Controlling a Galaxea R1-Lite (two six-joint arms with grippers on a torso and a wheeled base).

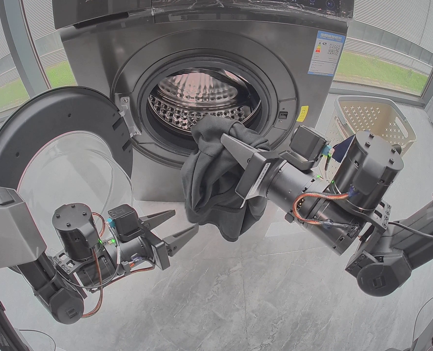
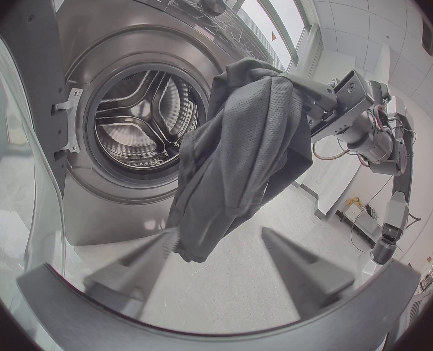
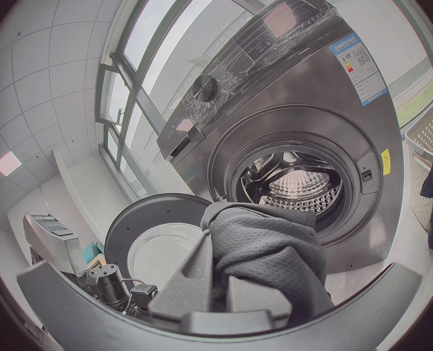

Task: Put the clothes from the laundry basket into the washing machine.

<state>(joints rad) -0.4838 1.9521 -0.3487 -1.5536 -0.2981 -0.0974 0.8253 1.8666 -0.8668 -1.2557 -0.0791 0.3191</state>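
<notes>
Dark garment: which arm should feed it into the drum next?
Left. The right gripper holds the dark garment just in front of the open drum; the left gripper is open and empty, lower, by the garment's hanging end, to take it over.

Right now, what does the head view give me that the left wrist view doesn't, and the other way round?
Head view: the basket to the right of the washer, and the label on its front. Left wrist view: the tiled ceiling and white counter beyond the right arm. Both: the open door, the drum, the dark garment hanging from the right gripper before the opening, and the left gripper, open, low to its left.
</notes>
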